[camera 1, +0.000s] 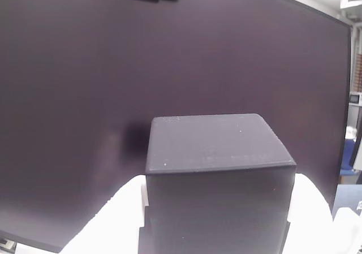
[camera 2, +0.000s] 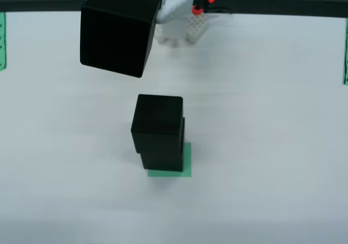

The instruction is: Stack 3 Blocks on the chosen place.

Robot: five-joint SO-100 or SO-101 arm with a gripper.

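A matte black block point(camera 1: 218, 175) sits between my white fingers point(camera 1: 104, 225), so my gripper point(camera 1: 218, 214) is shut on it. From above, that held block point(camera 2: 117, 31) hangs high at the upper left, well up and to the left of the stack, with my gripper point(camera 2: 133, 5) behind it. Two more blocks stand stacked: the upper one point(camera 2: 157, 116) rests slightly askew on the lower one point(camera 2: 165, 160). The lower one stands on the green chosen place point(camera 2: 187, 160), whose right and front edges peek out.
A big flat black panel point(camera 1: 169, 67) faces the wrist view. In the overhead view, narrow green strips lie at the left edge point(camera 2: 2, 40) and right edge point(camera 2: 345, 51) of the white table point(camera 2: 272, 146). Red-lit wiring point(camera 2: 198, 7) sits on the arm.
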